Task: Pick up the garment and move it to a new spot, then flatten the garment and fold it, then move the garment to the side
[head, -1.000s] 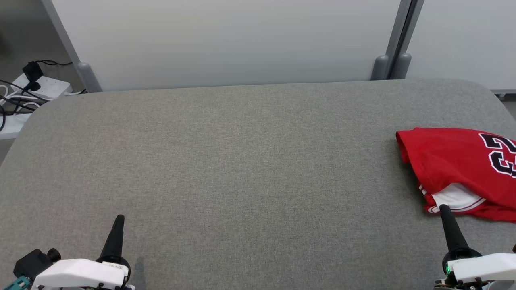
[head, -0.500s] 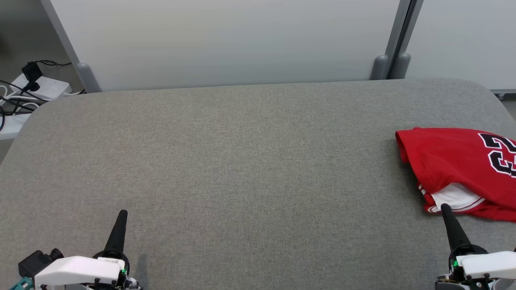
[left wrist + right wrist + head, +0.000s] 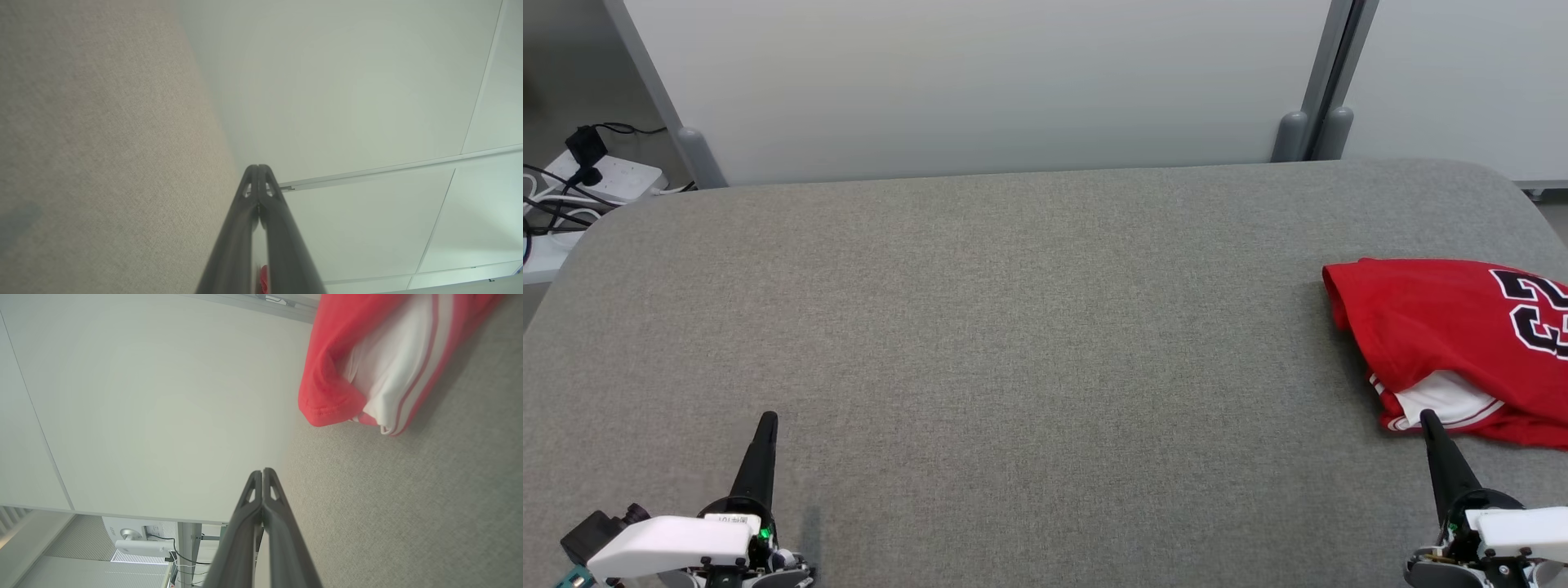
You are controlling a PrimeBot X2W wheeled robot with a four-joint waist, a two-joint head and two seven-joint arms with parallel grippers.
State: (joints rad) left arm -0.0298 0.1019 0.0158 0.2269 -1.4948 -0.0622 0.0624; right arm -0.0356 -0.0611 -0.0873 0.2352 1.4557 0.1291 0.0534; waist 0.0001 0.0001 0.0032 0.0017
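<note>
The garment [image 3: 1445, 343], a red jersey, lies on the right side of the grey surface [image 3: 1013, 327], running off the right edge of the head view. Its full length is cut off there, so its long axis cannot be judged. What shows is a folded bundle lying low. A rounded folded edge faces left toward the middle of the surface, and a black number outlined in white sits near the frame edge. At the near side, facing the robot, a white layer with red stripes peeks out from under the red cloth. The right wrist view shows that same striped corner of the garment [image 3: 367, 355].

The right tool [image 3: 1427, 418] sits low at the near right. Its white wrist housing is at the bottom edge, and its dark fingers point away from the robot, leaning slightly left. Its tip overlaps the jersey's near hem in the head view. In the right wrist view the right tool [image 3: 261, 471] has its fingers pressed together, empty, with bare surface between the tips and the cloth.

The left tool [image 3: 766, 420] sits well apart at the near left, fingers pointing away and leaning slightly right. In the left wrist view the left tool [image 3: 258, 168] is also closed, holding nothing.

A pale partition [image 3: 980, 82] stands behind the surface, with a power strip [image 3: 613, 175] on the floor at far left.
</note>
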